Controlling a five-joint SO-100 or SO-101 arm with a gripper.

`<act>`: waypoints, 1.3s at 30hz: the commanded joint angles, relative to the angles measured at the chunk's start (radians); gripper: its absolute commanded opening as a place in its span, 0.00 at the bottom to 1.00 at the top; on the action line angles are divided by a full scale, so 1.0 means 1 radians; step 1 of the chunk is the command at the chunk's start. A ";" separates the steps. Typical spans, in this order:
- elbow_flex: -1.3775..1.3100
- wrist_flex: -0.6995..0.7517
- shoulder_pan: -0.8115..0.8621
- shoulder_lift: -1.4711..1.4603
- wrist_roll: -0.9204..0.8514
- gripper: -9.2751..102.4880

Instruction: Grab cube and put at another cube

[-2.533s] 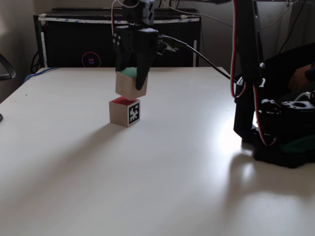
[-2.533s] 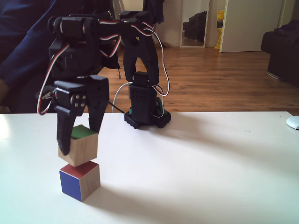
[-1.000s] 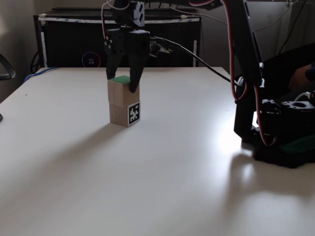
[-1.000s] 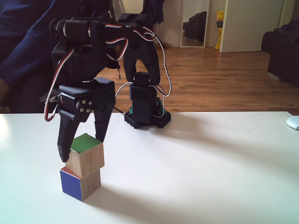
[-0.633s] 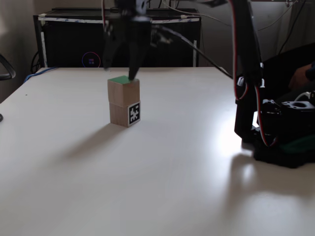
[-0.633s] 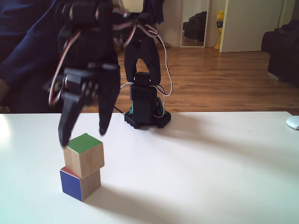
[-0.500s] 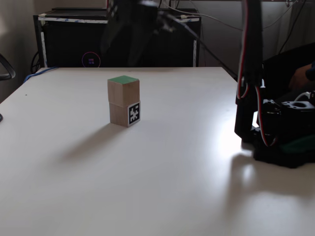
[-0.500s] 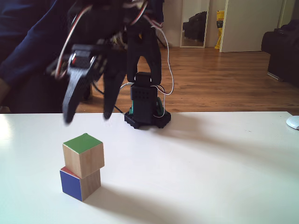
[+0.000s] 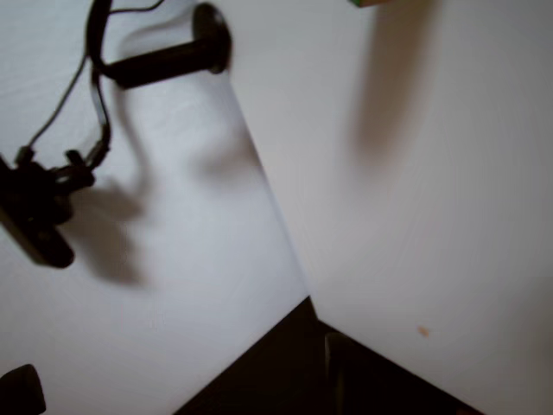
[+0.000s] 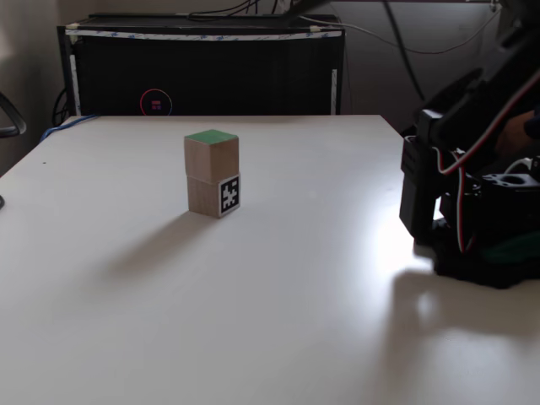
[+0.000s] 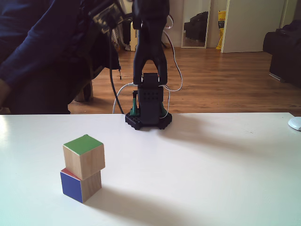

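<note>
Lighting and picture quality across the three views.

One fixed view is dim, with a bright glare patch on the white tabletop (image 10: 384,240) beside the black arm base (image 10: 481,245); the stacked wooden cubes (image 10: 212,174) cast a soft shadow toward the lower left. The other fixed view is evenly daylit and sharp; there the stack's shadow falls toward the lower right, and the black arm links at the top (image 11: 108,14) are slightly smeared. The other view is soft and out of focus, with diffuse grey shadows on pale surfaces.
</note>
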 commanded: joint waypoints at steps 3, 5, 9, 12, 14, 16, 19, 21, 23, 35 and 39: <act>0.299 -0.181 -0.074 0.287 -0.063 0.52; 0.423 -0.239 -0.091 0.380 -0.086 0.51; 0.640 -0.345 -0.103 0.541 -0.118 0.51; 0.788 -0.410 -0.104 0.660 -0.153 0.48; 0.877 -0.434 -0.107 0.736 -0.167 0.46; 0.957 -0.451 -0.118 0.810 -0.172 0.44; 1.046 -0.453 -0.144 0.870 -0.175 0.39; 1.094 -0.459 -0.153 0.873 -0.167 0.37; 1.140 -0.469 -0.163 0.873 -0.160 0.35; 1.310 -0.442 -0.167 0.873 -0.170 0.13; 1.378 -0.422 -0.127 0.873 -0.227 0.12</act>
